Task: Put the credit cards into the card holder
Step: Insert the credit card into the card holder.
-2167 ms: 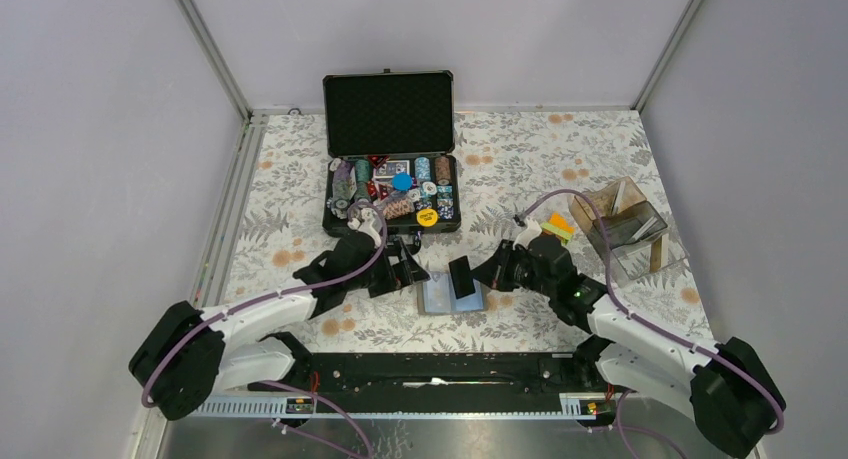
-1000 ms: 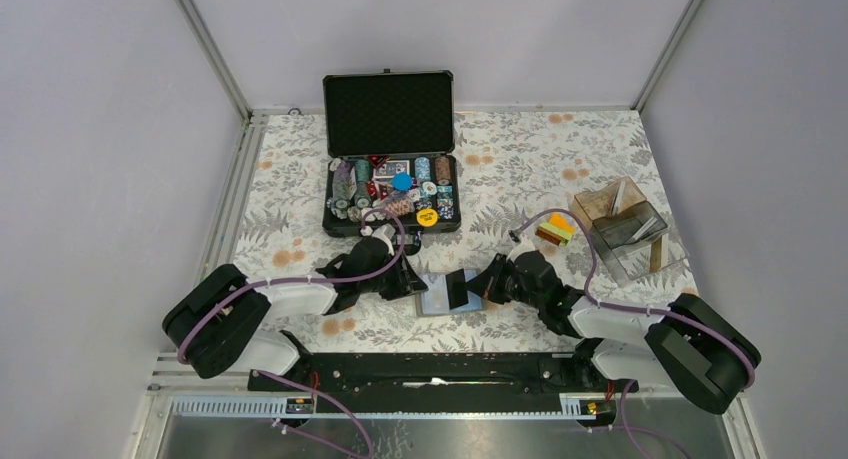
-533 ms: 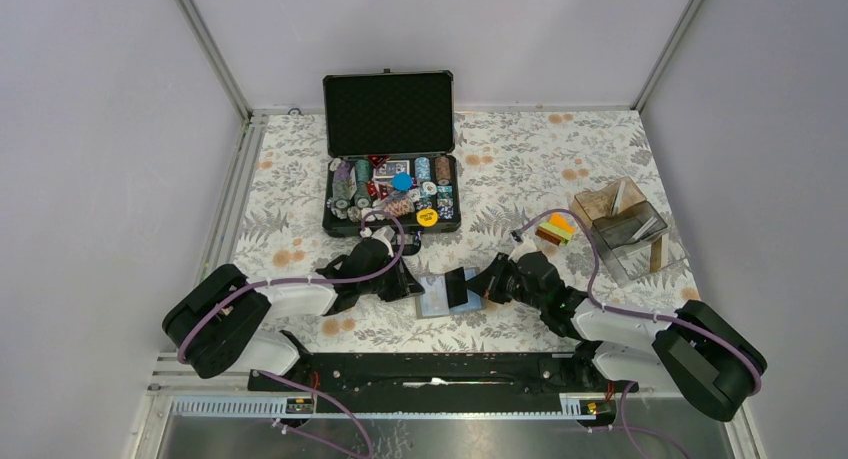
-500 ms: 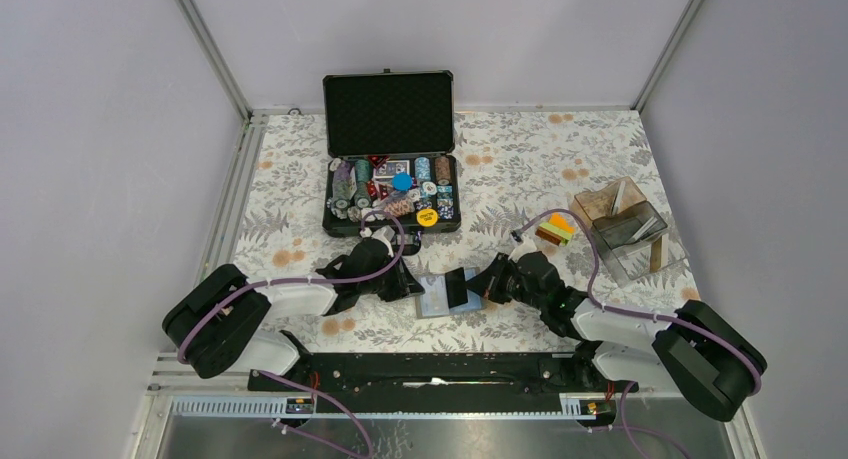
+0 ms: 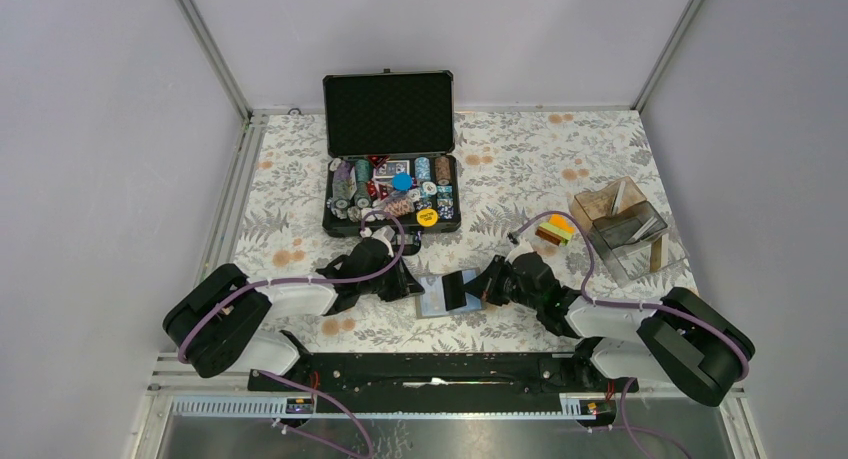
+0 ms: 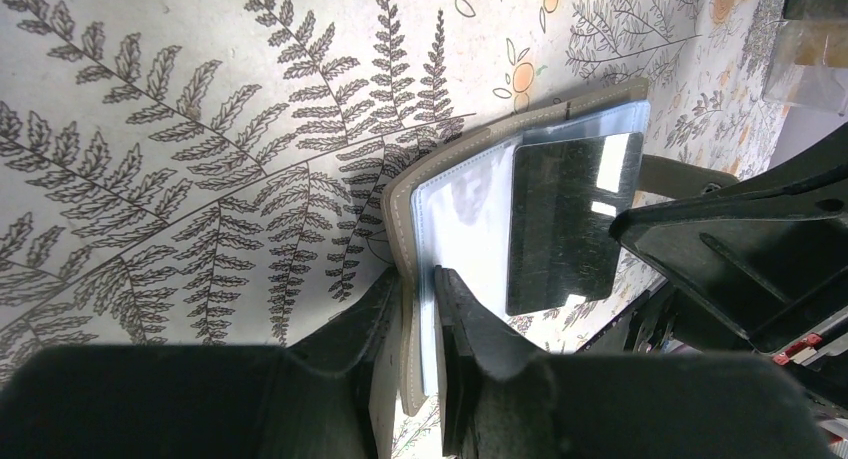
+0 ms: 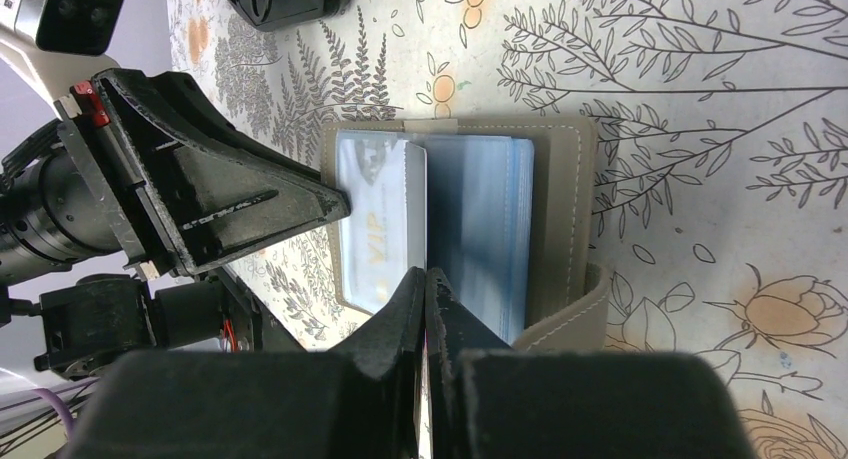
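While open, card holder [image 6: 462, 234] edge in left jaws, black card in right jaws

Open black chip case [image 5: 390, 114] full of chips, clear brownish acrylic box [image 5: 630, 241], fern-print tablecloth [image 5: 520, 159]

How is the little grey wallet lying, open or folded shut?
Open: the card holder lies spread, its clear sleeves showing. The left gripper pinches one cover edge.
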Controlling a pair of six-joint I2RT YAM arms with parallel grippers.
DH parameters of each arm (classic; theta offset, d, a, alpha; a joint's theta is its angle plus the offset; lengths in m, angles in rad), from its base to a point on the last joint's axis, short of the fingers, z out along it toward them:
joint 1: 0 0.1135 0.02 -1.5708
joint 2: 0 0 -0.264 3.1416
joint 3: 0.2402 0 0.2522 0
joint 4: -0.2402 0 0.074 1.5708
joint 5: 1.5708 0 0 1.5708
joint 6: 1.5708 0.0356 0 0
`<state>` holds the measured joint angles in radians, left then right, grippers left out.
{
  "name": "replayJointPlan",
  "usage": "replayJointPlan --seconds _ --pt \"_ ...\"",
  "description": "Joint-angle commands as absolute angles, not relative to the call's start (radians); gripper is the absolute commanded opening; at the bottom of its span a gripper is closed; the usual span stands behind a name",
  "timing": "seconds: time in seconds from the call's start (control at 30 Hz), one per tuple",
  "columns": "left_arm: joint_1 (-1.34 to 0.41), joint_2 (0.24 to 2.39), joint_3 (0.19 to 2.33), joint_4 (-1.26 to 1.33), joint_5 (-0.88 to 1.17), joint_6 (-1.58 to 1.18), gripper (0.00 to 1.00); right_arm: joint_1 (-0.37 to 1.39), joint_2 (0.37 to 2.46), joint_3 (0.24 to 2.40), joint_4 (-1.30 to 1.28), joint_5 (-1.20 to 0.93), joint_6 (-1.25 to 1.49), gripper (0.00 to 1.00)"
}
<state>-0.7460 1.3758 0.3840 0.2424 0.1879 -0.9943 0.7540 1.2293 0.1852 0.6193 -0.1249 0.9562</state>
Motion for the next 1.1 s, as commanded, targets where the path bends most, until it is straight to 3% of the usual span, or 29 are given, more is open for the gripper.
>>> replayJointPlan --seconds 0.0,0.7,1.07 --pt "-0.751 1.394 0.388 0.244 0.168 -0.972 0.19 0.767 1.210 0.192 0.629 -0.116 0.951 0.00" --pt "-0.751 1.386 0.387 0.245 0.177 -0.974 0.19 0.840 1.355 0.224 0.646 -0.052 0.968 0.00" --pt "-0.752 1.375 0.385 0.246 0.180 -0.980 0.19 0.937 1.333 0.232 0.609 0.192 1.017 0.00"
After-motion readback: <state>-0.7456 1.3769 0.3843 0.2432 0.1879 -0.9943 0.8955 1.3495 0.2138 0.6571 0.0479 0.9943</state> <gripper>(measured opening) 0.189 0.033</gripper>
